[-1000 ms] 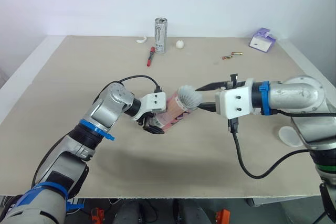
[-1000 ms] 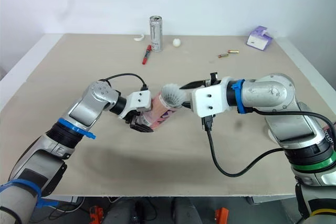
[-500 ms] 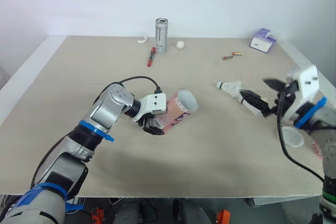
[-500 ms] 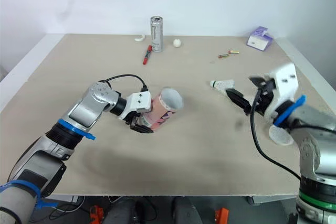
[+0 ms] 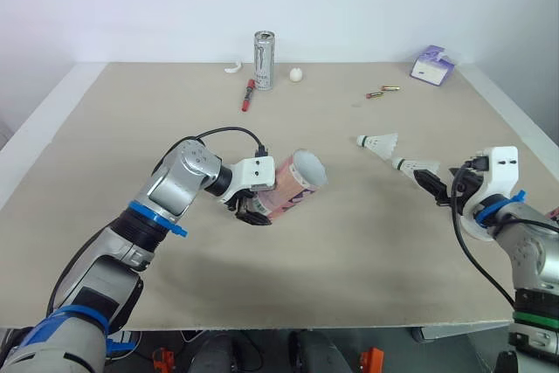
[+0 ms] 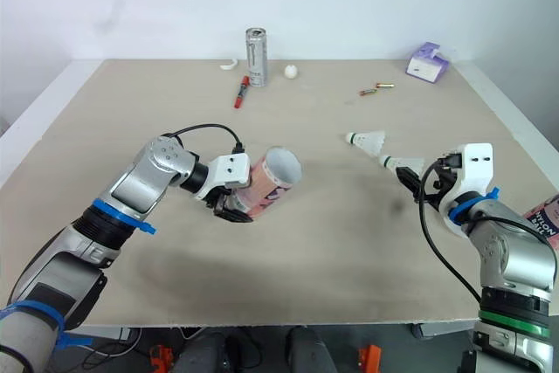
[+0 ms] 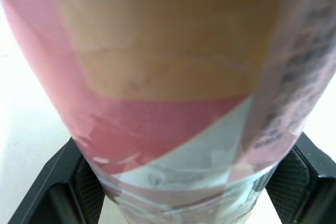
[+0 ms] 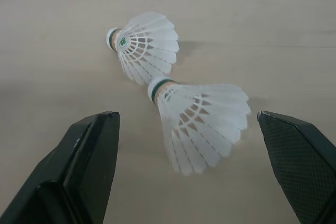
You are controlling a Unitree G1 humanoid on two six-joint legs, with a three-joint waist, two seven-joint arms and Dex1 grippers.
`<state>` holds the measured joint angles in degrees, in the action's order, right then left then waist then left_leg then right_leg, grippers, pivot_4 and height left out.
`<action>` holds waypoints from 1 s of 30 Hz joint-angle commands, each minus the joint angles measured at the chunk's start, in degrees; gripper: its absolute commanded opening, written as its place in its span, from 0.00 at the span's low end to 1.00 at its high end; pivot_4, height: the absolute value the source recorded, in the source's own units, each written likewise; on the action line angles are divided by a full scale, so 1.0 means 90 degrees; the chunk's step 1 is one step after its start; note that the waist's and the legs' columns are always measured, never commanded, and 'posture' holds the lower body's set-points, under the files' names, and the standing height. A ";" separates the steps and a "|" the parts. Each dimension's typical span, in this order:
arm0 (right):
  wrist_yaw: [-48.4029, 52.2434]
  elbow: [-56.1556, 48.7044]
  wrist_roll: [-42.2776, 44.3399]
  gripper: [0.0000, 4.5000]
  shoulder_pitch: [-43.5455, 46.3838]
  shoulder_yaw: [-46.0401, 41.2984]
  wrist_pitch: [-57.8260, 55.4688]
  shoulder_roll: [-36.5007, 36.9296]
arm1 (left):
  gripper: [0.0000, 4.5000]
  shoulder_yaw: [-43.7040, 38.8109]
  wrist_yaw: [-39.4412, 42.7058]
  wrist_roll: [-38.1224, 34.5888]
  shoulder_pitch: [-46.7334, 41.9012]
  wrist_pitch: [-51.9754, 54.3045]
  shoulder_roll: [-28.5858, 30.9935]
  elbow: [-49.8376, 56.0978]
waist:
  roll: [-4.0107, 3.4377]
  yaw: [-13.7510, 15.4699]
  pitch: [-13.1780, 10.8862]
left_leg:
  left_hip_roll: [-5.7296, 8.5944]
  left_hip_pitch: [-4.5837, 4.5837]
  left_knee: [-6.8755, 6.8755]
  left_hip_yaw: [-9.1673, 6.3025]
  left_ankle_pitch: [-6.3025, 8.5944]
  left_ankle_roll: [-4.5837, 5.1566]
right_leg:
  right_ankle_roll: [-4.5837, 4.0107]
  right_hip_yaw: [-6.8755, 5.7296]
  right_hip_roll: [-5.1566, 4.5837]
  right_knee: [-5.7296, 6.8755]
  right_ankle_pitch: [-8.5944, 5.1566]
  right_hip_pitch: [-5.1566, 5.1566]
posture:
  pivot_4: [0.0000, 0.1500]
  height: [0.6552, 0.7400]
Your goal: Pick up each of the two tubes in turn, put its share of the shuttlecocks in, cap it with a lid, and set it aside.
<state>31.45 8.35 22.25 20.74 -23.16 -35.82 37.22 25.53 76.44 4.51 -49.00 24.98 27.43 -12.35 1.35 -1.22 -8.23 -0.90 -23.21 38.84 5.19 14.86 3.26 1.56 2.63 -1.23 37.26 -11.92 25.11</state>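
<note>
My left gripper [image 5: 252, 208] is shut on a pink and white tube [image 5: 288, 186], held tilted just above the table with its open mouth turned to the right. In the left wrist view the tube [image 7: 168, 93] sits between the two black fingers [image 7: 58, 182]. Two white shuttlecocks lie on the table at the right, one [image 5: 377, 141] farther back and one [image 5: 416, 164] nearer. My right gripper [image 5: 434, 188] stands open just short of the nearer shuttlecock [image 8: 202, 119], a finger on each side of it. A second pink tube [image 6: 546, 213] shows at the right edge.
Along the back of the table stand a silver can [image 5: 264, 48], a red marker [image 5: 248, 94], a small white ball [image 5: 298, 75] and a white curved piece [image 5: 232, 66]. Two small batteries [image 5: 383, 92] and a purple box [image 5: 434, 65] lie at the back right.
A second ago my right gripper held a shuttlecock at the tube's mouth. It has since pulled away to the right and come down open beside the two loose shuttlecocks. The left arm stayed put.
</note>
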 commanded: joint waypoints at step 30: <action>0.0020 0.1631 -0.0167 0.01 0.0994 0.0502 0.0630 -0.0189 | 0.82 0.0212 -0.0005 0.0018 0.0186 0.0153 0.0054 0.0167 | -0.0001 -0.0003 0.0000 | 0.0000 0.0001 -0.0001 0.0000 0.0000 0.0001 | 0.0000 0.0001 -0.0001 0.0000 0.0000 0.0000 | 1.00 1.00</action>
<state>31.81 24.82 20.37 29.48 -17.68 -30.77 35.08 25.56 75.71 4.44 -48.34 26.13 27.70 -10.90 1.34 -1.25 -8.23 -0.90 -23.20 38.83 5.19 14.86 3.27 1.56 2.64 -1.24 37.26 -11.92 25.11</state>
